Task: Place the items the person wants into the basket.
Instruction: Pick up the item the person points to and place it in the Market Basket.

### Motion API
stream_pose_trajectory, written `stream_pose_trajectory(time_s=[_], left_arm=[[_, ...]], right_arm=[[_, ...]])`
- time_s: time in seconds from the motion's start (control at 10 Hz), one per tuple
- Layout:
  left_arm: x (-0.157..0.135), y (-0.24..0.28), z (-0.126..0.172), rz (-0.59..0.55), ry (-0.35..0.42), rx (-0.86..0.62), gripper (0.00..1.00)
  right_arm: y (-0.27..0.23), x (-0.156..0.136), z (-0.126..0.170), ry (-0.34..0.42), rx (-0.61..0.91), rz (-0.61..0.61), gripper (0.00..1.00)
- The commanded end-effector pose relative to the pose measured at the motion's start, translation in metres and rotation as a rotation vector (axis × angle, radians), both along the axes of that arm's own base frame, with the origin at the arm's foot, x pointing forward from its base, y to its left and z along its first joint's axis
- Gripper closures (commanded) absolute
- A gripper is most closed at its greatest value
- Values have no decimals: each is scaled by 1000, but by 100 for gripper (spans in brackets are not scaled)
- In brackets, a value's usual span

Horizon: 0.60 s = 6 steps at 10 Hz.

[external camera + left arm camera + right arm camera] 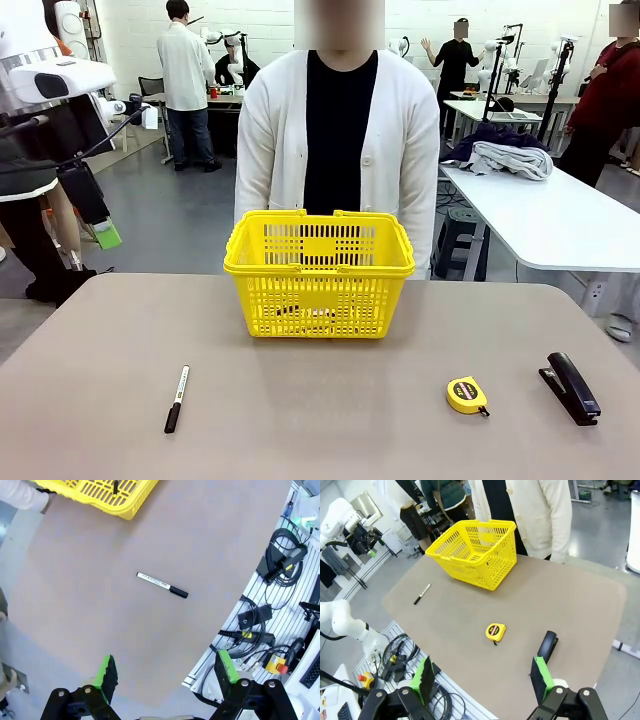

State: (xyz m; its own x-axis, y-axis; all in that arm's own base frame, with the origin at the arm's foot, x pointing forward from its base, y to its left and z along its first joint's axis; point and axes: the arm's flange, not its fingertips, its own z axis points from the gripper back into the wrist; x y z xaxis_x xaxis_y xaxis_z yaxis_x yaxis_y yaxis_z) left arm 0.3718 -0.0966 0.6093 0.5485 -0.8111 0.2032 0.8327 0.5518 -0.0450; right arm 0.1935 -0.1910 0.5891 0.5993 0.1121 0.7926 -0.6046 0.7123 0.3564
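Stapler [571, 388] right, basket [320, 300] centre (person [340, 150] behind)

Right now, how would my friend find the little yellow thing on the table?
Start at the big yellow plastic lattice basket at the far middle of the grey table. Come nearer and toward the robot's right: the small round-cornered yellow tape measure lies beside a black stapler. It's the only small yellow thing there.

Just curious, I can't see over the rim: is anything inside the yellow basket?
A slim black item shows inside the basket, dark through the lattice. The walls hide what it is, and the rest of the basket's floor.
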Motion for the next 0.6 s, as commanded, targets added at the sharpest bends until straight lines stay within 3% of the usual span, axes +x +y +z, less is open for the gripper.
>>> stream_pose_trajectory(time_s=[0.0,0.5], left_arm=[[-2,3,1,1,-3,6,0],[0,3,1,3,-2,1,0]], right_arm=[[1,2,-1,-19,16,16,0],[1,2,-1,-19,16,16,0]])
